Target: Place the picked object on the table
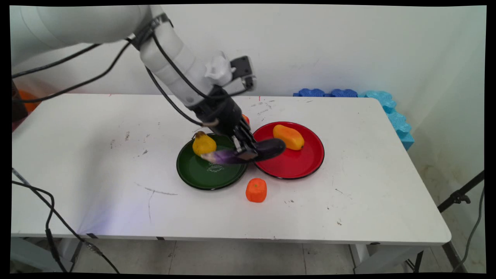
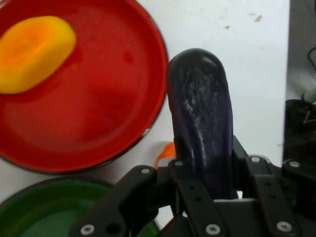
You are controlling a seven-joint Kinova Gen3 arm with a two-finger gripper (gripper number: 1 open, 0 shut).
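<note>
My gripper (image 1: 246,151) is shut on a purple eggplant (image 1: 267,149), holding it well above the table where the green plate (image 1: 193,170) and the red plate (image 1: 294,166) meet. In the hand view the eggplant (image 2: 202,123) sticks out between the fingers, beside the red plate (image 2: 98,108). A yellow pear (image 1: 204,144) sits on the green plate's far left side. An orange mango (image 1: 288,136) lies on the red plate, also seen as the mango (image 2: 32,52) in the hand view. The green plate (image 2: 39,212) shows at the lower left there.
An orange carrot piece (image 1: 256,190) stands on the table in front of the two plates. A small orange thing (image 1: 245,118) peeks out behind the gripper. Blue foam pieces (image 1: 387,106) lie along the table's far right corner. Black cables hang at the left.
</note>
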